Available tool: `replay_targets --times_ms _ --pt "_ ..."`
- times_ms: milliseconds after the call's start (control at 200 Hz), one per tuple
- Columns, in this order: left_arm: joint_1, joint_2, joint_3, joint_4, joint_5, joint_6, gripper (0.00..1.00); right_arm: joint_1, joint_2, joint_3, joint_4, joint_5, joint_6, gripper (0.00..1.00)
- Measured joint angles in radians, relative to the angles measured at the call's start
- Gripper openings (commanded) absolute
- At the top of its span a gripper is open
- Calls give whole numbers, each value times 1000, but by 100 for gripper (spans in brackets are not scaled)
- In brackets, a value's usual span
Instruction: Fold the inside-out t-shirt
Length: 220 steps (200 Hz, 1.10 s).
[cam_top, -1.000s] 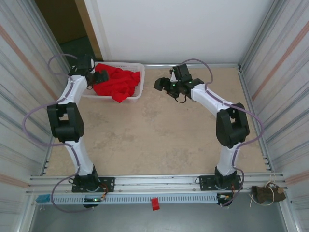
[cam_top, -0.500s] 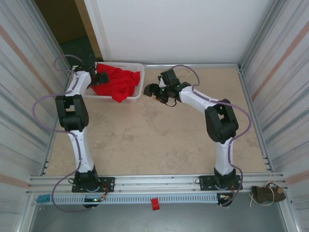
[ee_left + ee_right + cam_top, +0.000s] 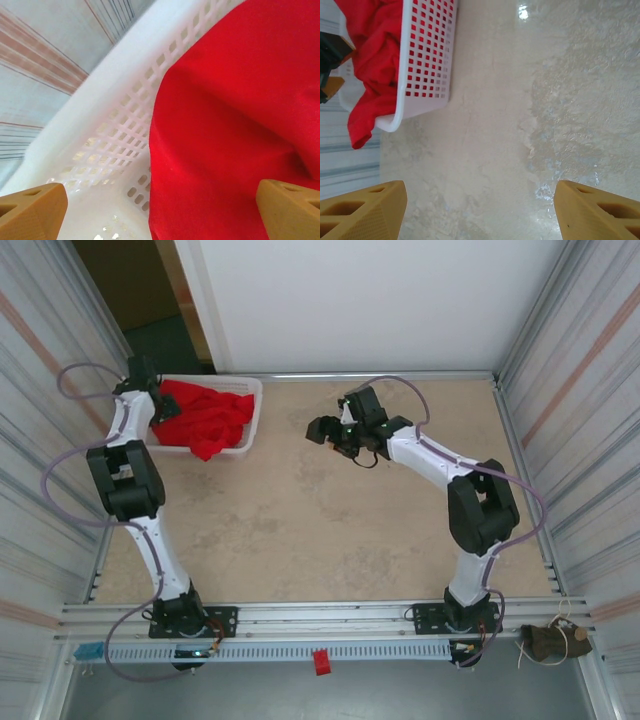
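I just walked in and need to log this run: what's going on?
The red t-shirt lies bunched in the white basket at the far left corner of the table, part draped over the rim. The left gripper is open right at it, gripping nothing. The right gripper hangs open over bare table. Folding hasn't begun.

Beige mottled table (image 3: 330, 530); white mesh basket (image 3: 256, 405) directly on it, at the far left corner

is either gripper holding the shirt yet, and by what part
Nothing is held. The left gripper stands open over the t-shirt in the basket; the right gripper is open above the table.
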Motion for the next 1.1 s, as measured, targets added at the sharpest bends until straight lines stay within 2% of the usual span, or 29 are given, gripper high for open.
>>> replay_targets --times_ms 100,215,296,346,411,611,802,902,1017,1067,1102 --pt "-46 -80 -40 44 16 11 99 0 -18 -18 0 0 0 76" --pt "-155 -153 -37 81 28 51 99 1 -36 -35 -8 3 1 77" --pt "-224 -158 3 82 43 69 99 8 -63 -40 -32 27 5 84" --pt "-246 -148 18 77 49 69 99 21 -98 -42 -61 72 24 94" --pt "-248 -133 21 65 51 69 99 47 -158 -43 -111 141 47 100" --pt "-204 -42 -1 24 51 69 99 185 -380 -21 -249 418 167 99" --pt "-202 34 -7 -1 51 68 99 281 -425 154 -407 683 270 99" --pt "-203 57 -7 -8 51 60 99 280 -414 243 -473 748 299 99" --pt "-203 84 -6 -16 48 50 99 279 -412 281 -502 767 308 99" --pt "-203 100 -4 -24 42 45 94 278 -412 282 -505 765 308 99" --pt "-203 112 -1 -26 40 43 86 278 -412 282 -505 764 308 99"
